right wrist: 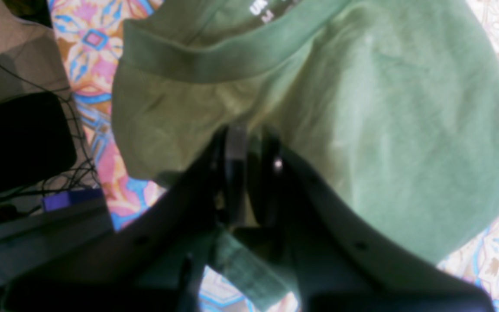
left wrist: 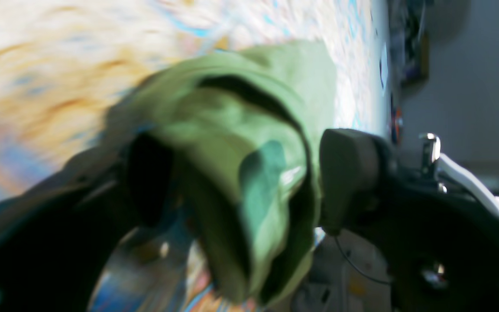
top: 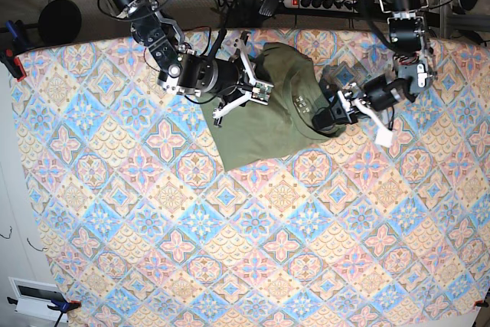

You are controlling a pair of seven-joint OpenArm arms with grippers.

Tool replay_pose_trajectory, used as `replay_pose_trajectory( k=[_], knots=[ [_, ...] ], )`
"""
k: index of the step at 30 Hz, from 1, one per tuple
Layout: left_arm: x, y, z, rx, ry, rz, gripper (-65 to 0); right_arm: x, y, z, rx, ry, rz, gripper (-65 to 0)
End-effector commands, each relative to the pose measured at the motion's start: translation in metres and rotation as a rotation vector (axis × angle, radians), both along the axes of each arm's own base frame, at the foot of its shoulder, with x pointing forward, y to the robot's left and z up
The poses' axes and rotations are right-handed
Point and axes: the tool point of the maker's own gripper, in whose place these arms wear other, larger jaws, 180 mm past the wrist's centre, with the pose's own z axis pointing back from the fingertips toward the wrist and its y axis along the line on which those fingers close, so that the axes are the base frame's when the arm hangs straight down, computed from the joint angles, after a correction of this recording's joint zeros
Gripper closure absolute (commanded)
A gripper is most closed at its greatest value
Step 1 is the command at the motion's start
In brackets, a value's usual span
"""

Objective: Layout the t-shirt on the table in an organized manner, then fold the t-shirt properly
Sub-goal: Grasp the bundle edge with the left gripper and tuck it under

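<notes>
- The t-shirt is plain olive-green, with small white printed lettering inside the neck.
- The table wears a cloth of pink, blue and cream diamond tiles, each with a floral medallion.
- Both arms are black; the left gripper has white parts behind it.

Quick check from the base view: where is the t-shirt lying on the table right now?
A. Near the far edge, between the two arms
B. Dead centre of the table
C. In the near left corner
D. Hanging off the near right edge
A: in the base view the t-shirt lies bunched on the table near its far edge, with the right pincer on one side and the left pincer on the other.
</notes>
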Motion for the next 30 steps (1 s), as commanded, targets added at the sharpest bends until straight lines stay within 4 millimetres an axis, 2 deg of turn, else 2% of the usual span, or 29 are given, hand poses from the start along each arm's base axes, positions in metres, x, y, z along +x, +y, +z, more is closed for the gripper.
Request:
replay_pose_trajectory(
  k=[1,4,7,8,18,22,25,27,30],
  knots=[
    [0.010,0.002,0.013,-0.008,-0.049,0.006,-36.8,0.006,0.005,0.012,0.042,-0.026,0.000,-5.6],
    [0.020,0.001,0.021,-0.010,-0.077,0.006,-21.0,0.006,0.005,0.012,0.042,-0.026,0.000,-5.6],
    [0.030,-0.001,0.029,-0.015,-0.099,0.009,-1.0,0.006,0.005,0.012,0.041,-0.027,-0.001,-5.6],
    [0.033,-0.001,0.030,-0.005,-0.103,0.005,0.0,0.006,0.005,0.013,0.042,-0.028,-0.001,-5.6],
    [0.064,0.006,0.046,0.098,-0.170,0.001,0.0,0.006,0.005,0.013,0.043,-0.029,-0.001,-5.6],
    [0.068,0.010,0.019,0.164,-0.097,0.004,0.0,0.006,0.005,0.013,0.043,-0.028,-0.001,-5.6],
    [0.064,0.012,0.005,0.168,-0.053,0.005,0.0,0.005,0.006,0.015,0.049,-0.032,-0.002,-5.6],
    [0.055,0.013,-0.003,0.173,-0.027,-0.002,-0.5,0.007,0.007,0.025,0.065,-0.058,0.000,-5.5],
    [0.047,0.024,-0.009,0.198,-0.008,0.001,-10.8,0.009,0.008,0.034,0.077,-0.083,0.004,-5.5]
  ],
)
